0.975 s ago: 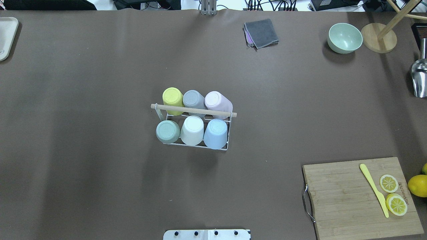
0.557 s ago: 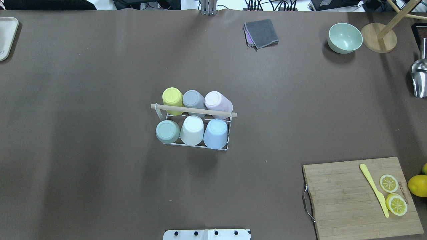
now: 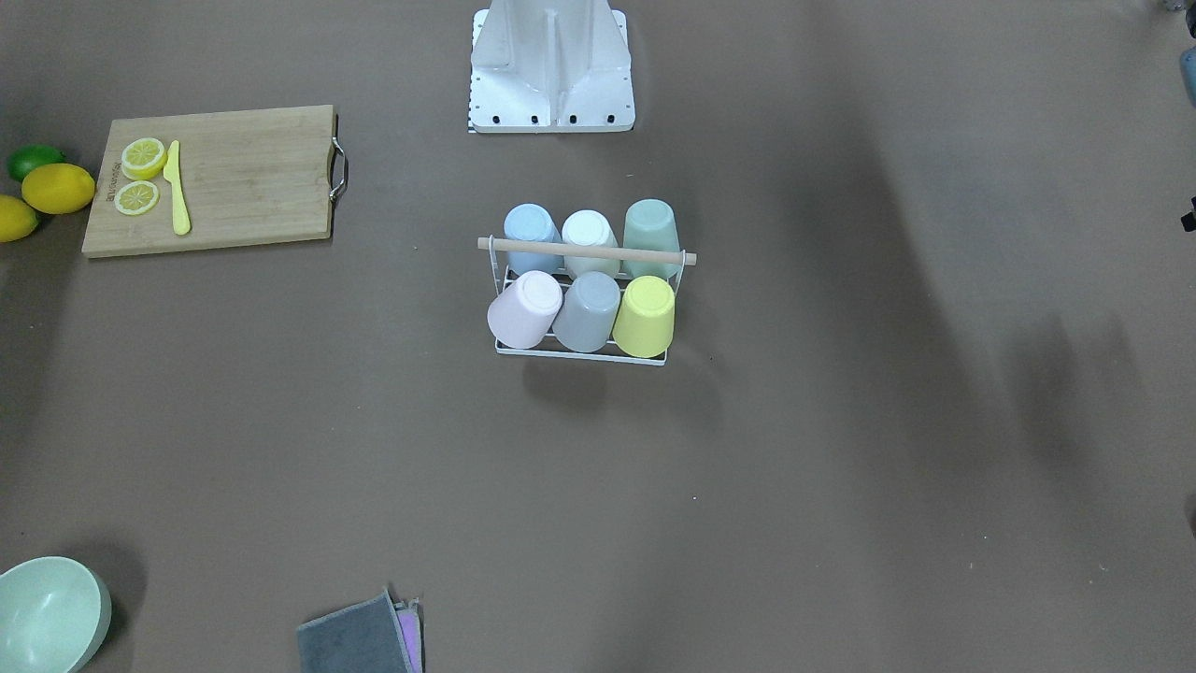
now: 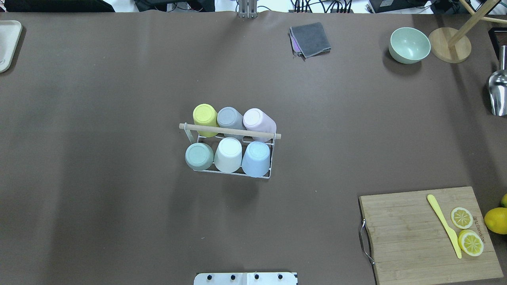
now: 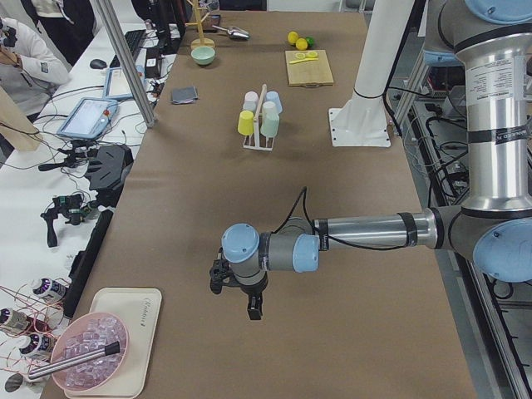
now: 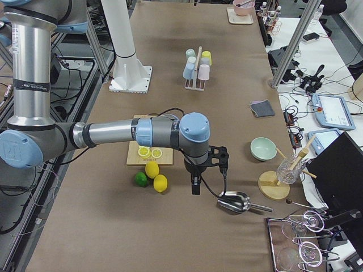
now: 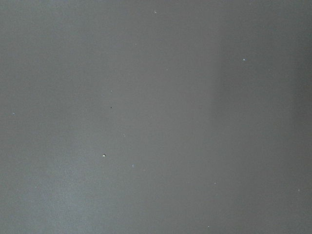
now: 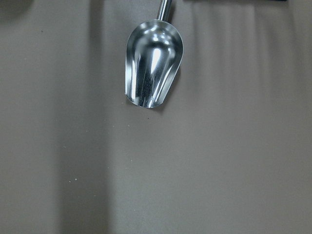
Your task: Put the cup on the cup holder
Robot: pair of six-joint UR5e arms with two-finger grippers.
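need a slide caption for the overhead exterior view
Six pastel cups, upside down, sit on the white wire cup holder at the middle of the brown table.

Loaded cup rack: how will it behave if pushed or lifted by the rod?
Probably light: the cup holder is thin wire. Pushed low it should slide on the smooth table; pushed at the wooden rod it may tip. The six inverted cups look loose, the pink cup leaning, so a jerky lift might shed them.
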